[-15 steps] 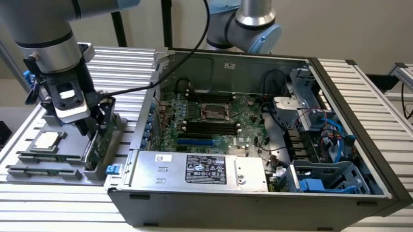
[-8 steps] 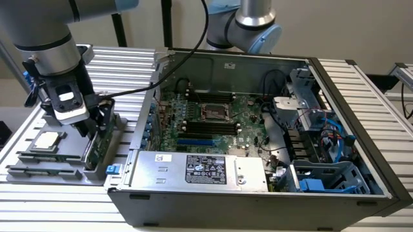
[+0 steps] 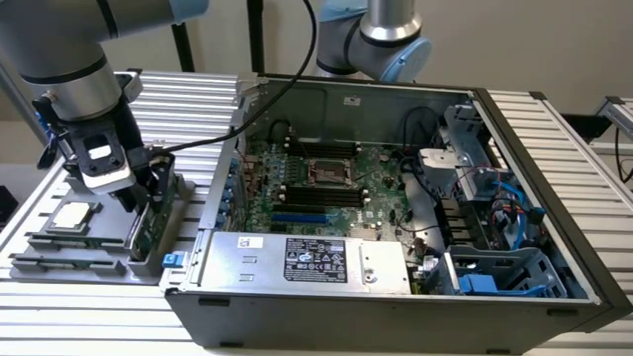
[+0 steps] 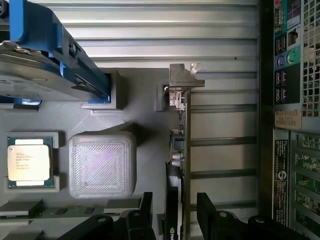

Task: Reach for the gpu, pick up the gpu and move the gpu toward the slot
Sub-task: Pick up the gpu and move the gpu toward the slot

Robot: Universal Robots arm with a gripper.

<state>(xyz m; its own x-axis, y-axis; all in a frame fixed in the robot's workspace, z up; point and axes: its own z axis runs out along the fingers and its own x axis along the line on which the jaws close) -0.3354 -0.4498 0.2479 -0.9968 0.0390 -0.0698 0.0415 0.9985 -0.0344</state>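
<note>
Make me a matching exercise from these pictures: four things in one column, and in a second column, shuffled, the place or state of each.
Things:
1. gpu
2. square silver chip
3. gripper
4. computer case

Places or states:
A. lies flat in a recess of the gray tray
B. open, one finger on each side of the card
C. lid off, motherboard exposed
D. stands on edge in the gray tray

Pairs: 1-D, 2-A, 3-B, 4-C

The gpu (image 3: 147, 226) is a thin green card with a silver bracket (image 4: 183, 77) at one end. It stands upright on its edge in the grey holder (image 3: 89, 268), lower left of the exterior view.
</note>
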